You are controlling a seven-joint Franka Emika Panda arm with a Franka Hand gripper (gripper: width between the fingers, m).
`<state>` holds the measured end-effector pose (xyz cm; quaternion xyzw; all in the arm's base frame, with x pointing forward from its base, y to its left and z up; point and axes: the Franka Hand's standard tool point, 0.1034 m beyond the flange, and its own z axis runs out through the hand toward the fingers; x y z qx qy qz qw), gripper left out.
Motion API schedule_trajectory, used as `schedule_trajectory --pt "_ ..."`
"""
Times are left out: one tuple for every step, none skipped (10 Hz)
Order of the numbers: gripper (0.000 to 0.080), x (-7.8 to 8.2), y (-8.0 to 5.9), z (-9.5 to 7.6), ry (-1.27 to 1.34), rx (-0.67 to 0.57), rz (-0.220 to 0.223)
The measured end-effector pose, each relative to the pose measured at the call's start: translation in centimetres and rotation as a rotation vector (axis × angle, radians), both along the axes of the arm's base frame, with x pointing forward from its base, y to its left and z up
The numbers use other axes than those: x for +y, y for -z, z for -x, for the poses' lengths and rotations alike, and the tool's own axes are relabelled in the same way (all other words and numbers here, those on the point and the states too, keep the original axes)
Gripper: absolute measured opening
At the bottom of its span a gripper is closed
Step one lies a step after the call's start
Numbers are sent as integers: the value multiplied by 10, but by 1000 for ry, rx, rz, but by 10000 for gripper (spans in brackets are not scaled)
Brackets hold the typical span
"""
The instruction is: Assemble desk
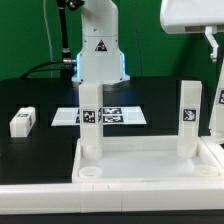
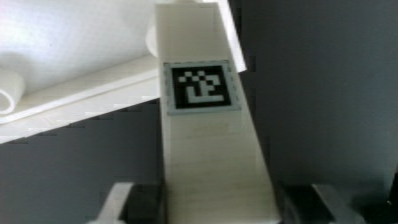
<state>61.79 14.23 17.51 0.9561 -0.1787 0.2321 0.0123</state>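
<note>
The desk tabletop [image 1: 140, 178] lies rim up at the front, with two legs standing upright in its far corner sockets, one on the exterior view's left [image 1: 90, 122] and one on its right [image 1: 188, 116]. A round socket [image 1: 92, 172] at the near left corner is empty. My gripper [image 1: 212, 50] is at the exterior view's top right, shut on a third tagged leg [image 1: 216, 110] that it holds upright by the tabletop's right rim. In the wrist view this leg [image 2: 205, 110] fills the gap between my fingers [image 2: 134, 205], with the tabletop rim [image 2: 63, 95] beside it. A fourth leg [image 1: 22, 121] lies loose on the black table at the left.
The marker board [image 1: 112, 116] lies flat behind the tabletop, in front of the robot base [image 1: 98, 55]. A black cable runs along the table at the back left.
</note>
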Motion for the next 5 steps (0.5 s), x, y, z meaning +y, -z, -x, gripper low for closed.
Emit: schedule_trajectory --pt "292 -2 -2 -2 -29 -2 1" --pt "292 -25 -12 -12 -95 -32 2" --pt "292 -49 -18 -19 -116 -48 -1" --pt "292 -57 -20 -21 -131 -57 -4" --pt "292 -64 -22 -25 -155 -77 3"
